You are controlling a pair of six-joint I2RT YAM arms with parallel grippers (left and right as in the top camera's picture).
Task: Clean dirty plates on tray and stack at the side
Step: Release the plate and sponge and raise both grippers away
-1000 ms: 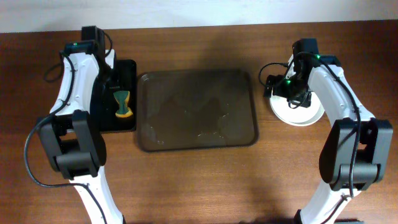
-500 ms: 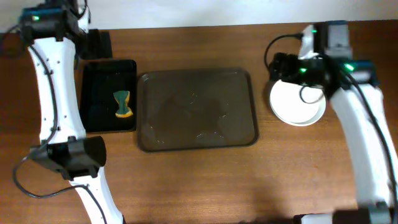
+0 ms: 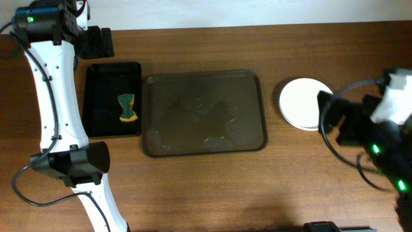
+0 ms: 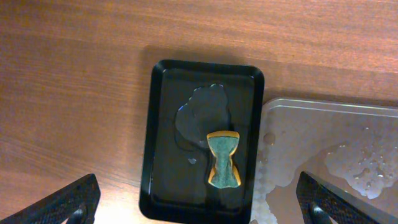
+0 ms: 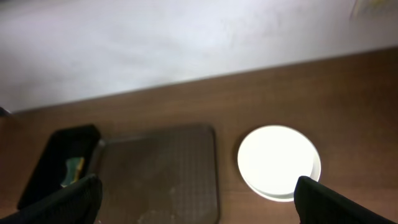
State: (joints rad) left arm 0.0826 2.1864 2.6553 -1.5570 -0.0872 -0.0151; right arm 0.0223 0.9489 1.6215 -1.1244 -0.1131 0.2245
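The plates (image 3: pixel 302 103) sit stacked on the table to the right of the tray, white on top; in the right wrist view (image 5: pixel 277 160) a lower rim shows under the top plate. The dark brown tray (image 3: pixel 205 113) holds no plates, only water patches; it also shows in the left wrist view (image 4: pixel 348 155) and the right wrist view (image 5: pixel 163 174). My left gripper (image 3: pixel 98 42) (image 4: pixel 202 205) is open and empty, high above the black tray. My right gripper (image 3: pixel 338 121) (image 5: pixel 199 202) is open and empty, raised to the right of the stack.
A smaller black tray (image 3: pixel 96 103) (image 4: pixel 165 143) lies left of the brown tray, with a puddle and a green-and-yellow sponge (image 3: pixel 128 107) (image 4: pixel 223 160) in it. A pale wall runs along the table's far edge (image 5: pixel 186 37).
My right arm has drawn away from the plate stack, moving right and up, leaving the stack uncovered. My left arm rose to the far left corner a second ago and has held there since.
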